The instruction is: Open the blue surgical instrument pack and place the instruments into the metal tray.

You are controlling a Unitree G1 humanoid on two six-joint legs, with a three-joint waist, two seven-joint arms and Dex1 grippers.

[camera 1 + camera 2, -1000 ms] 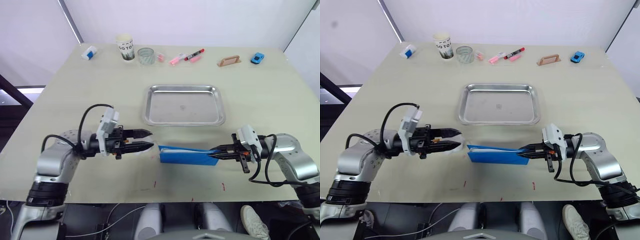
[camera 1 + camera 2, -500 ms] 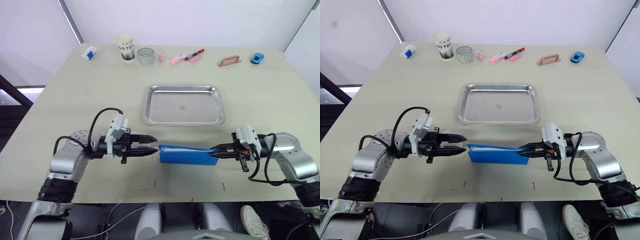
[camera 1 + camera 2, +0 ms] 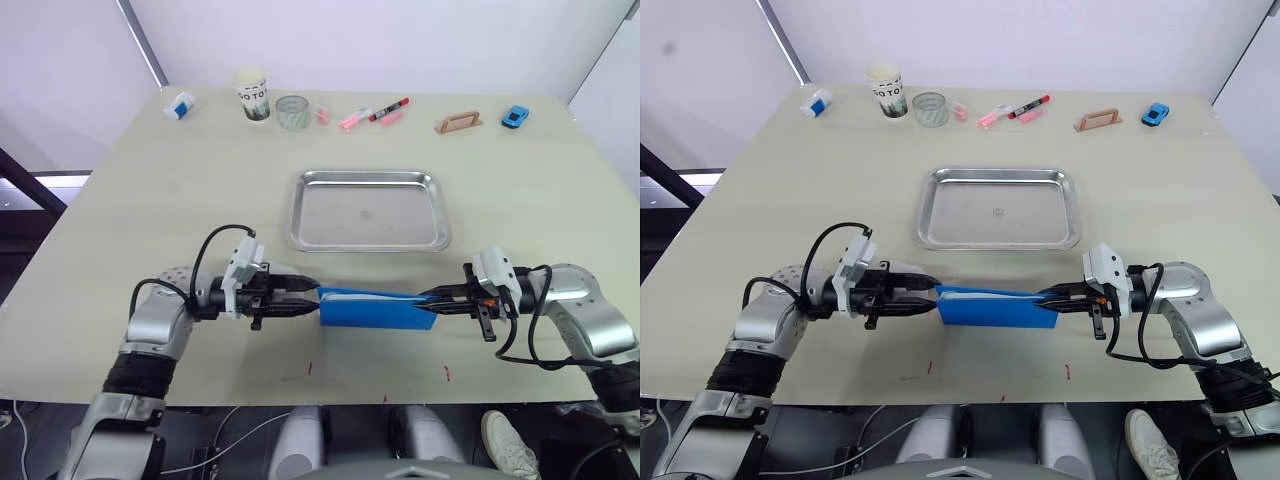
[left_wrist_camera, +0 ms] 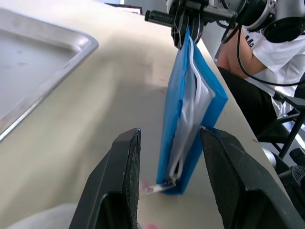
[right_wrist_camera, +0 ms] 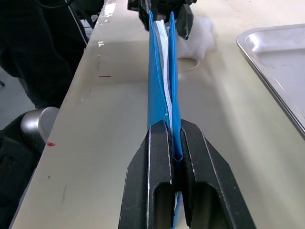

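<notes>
The left gripper (image 3: 310,296) has been advancing toward three o'clock and is now straddling the near end of the blue surgical instrument pack (image 3: 375,309), jaws spread around the zip corner without gripping. The right gripper (image 3: 430,299) is clamping the pack's far end, holding it on edge at six o'clock of the empty metal tray (image 3: 368,210); opening looks imminent.

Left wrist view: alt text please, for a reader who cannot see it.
The blue surgical instrument pack stands on edge on the table, its zip partly open on pale lining, with the left gripper open around its near end. The right gripper pinches its far end; the metal tray lies beside it.
</notes>
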